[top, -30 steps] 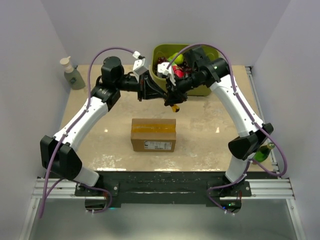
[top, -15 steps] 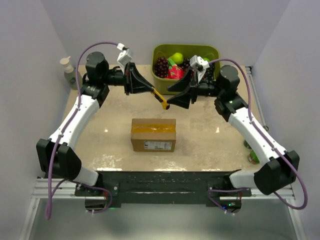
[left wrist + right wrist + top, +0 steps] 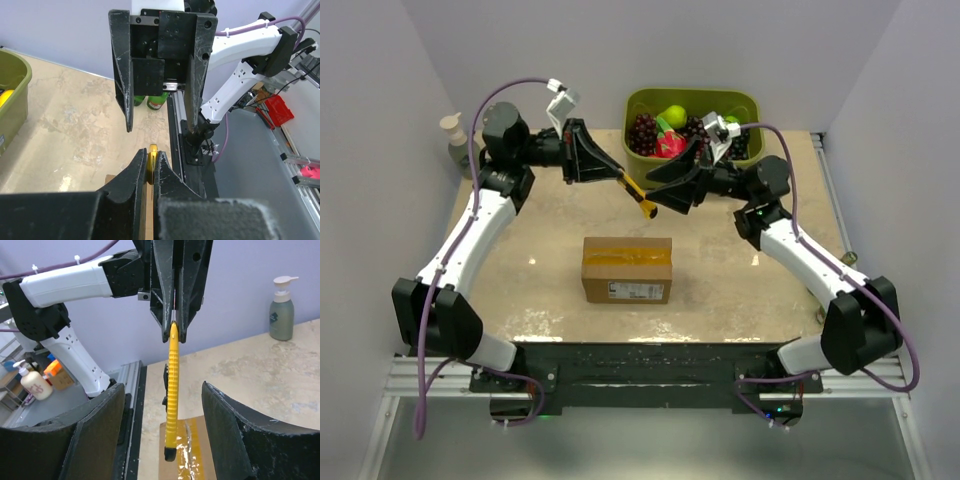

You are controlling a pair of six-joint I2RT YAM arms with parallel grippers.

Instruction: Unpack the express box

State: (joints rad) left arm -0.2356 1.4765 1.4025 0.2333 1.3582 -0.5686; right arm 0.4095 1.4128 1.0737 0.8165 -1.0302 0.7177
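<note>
- Since half a second ago the right arm's elbow has moved left and farther back, and the right gripper (image 3: 658,196) has edged left and farther back; the left gripper (image 3: 620,178) and its knife have shifted only slightly.
- The beige speckled tabletop (image 3: 520,262) carries everything.
- The two white-and-black arms reach in from either side, and their grippers face each other over the far middle of the table.
- The olive-green plastic bin (image 3: 692,92) sits at the far edge, just behind the right gripper, and holds dark grapes, a green apple and a red fruit.
- The small brown cardboard express box (image 3: 627,268) lies flat at the middle of the table, nearer than both grippers and apart from them. Its flaps are closed under yellowish tape, and its white label strip faces the near edge.
- The pale green soap pump bottle (image 3: 465,150) stands upright at the far left corner.
- The slim yellow utility knife (image 3: 638,195) is clamped at one end by the closed left gripper and slants down to the near right.
- The right gripper's fingers are spread wide on either side of the knife, not touching it.
</note>
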